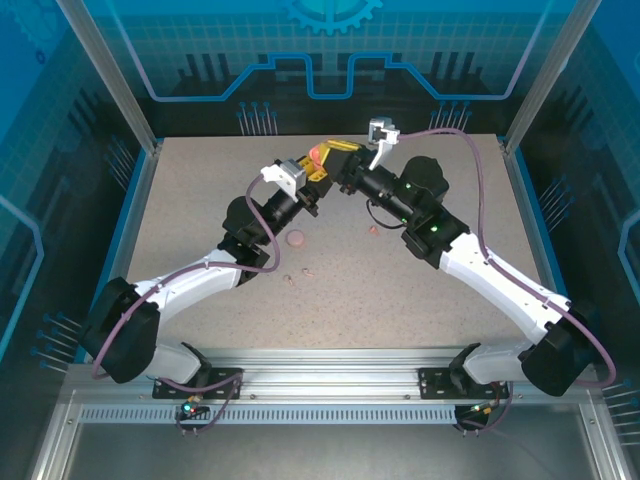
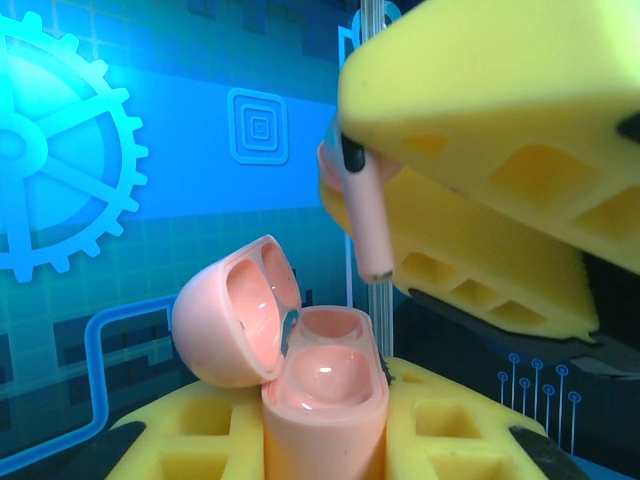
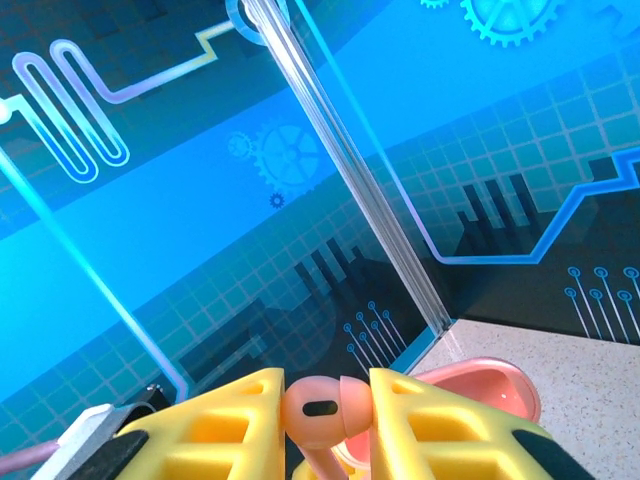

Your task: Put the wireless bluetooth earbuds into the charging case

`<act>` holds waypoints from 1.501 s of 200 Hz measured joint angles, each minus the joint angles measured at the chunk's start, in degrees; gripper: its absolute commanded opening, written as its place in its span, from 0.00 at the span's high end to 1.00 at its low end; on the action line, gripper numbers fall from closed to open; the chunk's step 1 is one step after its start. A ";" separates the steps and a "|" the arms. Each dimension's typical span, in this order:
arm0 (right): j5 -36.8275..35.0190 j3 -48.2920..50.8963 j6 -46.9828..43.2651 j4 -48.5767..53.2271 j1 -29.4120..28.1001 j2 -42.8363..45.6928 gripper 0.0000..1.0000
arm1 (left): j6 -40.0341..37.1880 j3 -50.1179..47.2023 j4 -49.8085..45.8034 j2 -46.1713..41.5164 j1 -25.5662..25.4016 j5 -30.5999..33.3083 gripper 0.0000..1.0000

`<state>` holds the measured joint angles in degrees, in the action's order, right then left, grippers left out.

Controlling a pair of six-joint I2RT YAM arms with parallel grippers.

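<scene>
My left gripper is shut on a pale pink charging case, held upright with its lid swung open to the left. Both sockets inside are empty. Just above and to the right of the case hangs a pink earbud, stem pointing down, clear of the case. My right gripper is shut on that earbud by its head, and the open case lid lies below it. From above, the left gripper and right gripper meet at the far middle of the table, with the case between them.
On the speckled table a round pink object lies near the left arm. Two tiny pinkish pieces sit just in front of it, and another small one lies under the right arm. Blue printed walls and metal posts ring the table.
</scene>
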<state>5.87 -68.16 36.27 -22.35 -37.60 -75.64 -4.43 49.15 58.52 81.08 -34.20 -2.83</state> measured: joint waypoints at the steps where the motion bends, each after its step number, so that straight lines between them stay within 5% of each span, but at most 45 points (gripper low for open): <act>1: 0.02 0.00 0.00 0.00 0.00 0.00 0.76 | 0.00 0.00 -0.02 0.00 0.00 0.00 1.00; 300: -4.35 2.58 -5.75 0.83 -1.05 -1.16 0.79 | -0.20 0.26 -3.65 0.42 -0.11 0.70 1.00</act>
<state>1.52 -65.58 30.52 -21.52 -38.65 -76.79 -4.62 49.41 54.87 81.49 -34.30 -2.13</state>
